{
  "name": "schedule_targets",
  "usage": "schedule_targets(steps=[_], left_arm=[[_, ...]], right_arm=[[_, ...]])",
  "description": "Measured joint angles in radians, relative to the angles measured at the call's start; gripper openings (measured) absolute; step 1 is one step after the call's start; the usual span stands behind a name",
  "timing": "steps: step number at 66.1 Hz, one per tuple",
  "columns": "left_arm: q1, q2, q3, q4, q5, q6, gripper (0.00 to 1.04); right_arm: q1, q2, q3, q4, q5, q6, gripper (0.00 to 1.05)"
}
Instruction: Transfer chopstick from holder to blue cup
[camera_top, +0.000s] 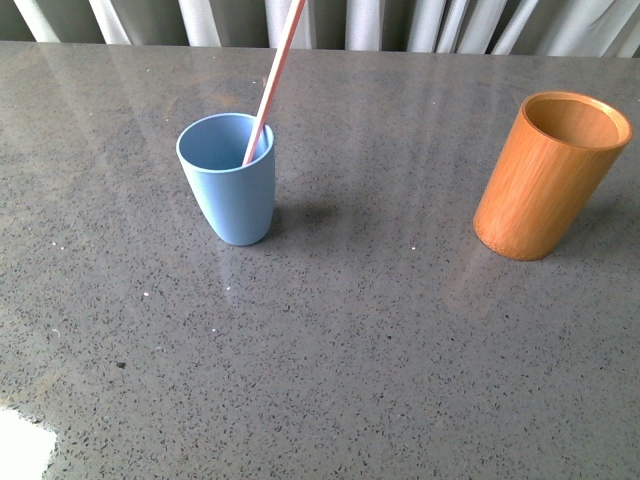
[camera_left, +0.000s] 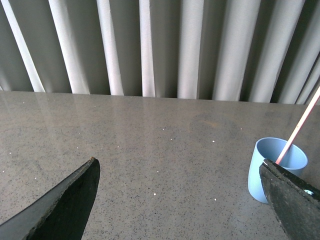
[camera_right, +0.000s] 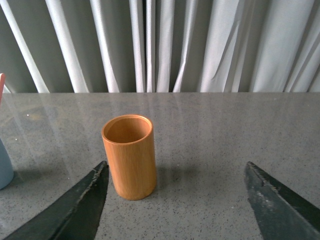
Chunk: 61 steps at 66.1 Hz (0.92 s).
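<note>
The chopstick (camera_top: 270, 85) stands in the blue cup (camera_top: 230, 180), leaning on its rim, upper end running out of the front view. The left claw (camera_left: 180, 187) is spread wide and holds nothing; the cup sits just beyond one finger. The right claw (camera_right: 175, 195) also gapes wide, with the holder (camera_right: 130, 157) upright ahead, nearer one finger. No writing or label shows on either vessel or the grey table (camera_top: 350, 350).

Chopstick (camera_top: 272, 82) in cup (camera_top: 228, 180) (holder (camera_top: 548, 175) right)
</note>
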Motion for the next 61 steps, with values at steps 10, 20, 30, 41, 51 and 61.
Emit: schedule_targets(steps=[10, 20, 30, 41, 51, 61], left_arm=[[0.000, 0.000, 0.000, 0.000, 0.000, 0.000, 0.96], [0.000, 0.000, 0.000, 0.000, 0.000, 0.000, 0.96], [0.000, 0.000, 0.000, 0.000, 0.000, 0.000, 0.96], [0.000, 0.000, 0.000, 0.000, 0.000, 0.000, 0.96], [0.000, 0.000, 0.000, 0.000, 0.000, 0.000, 0.96], [0.000, 0.000, 0.000, 0.000, 0.000, 0.000, 0.96]], right_arm=[[0.000, 0.000, 0.000, 0.000, 0.000, 0.000, 0.96], [0.000, 0.000, 0.000, 0.000, 0.000, 0.000, 0.96], [0.000, 0.000, 0.000, 0.000, 0.000, 0.000, 0.96], [0.000, 0.000, 0.000, 0.000, 0.000, 0.000, 0.96], [0.000, 0.000, 0.000, 0.000, 0.000, 0.000, 0.96], [0.000, 0.000, 0.000, 0.000, 0.000, 0.000, 0.96]])
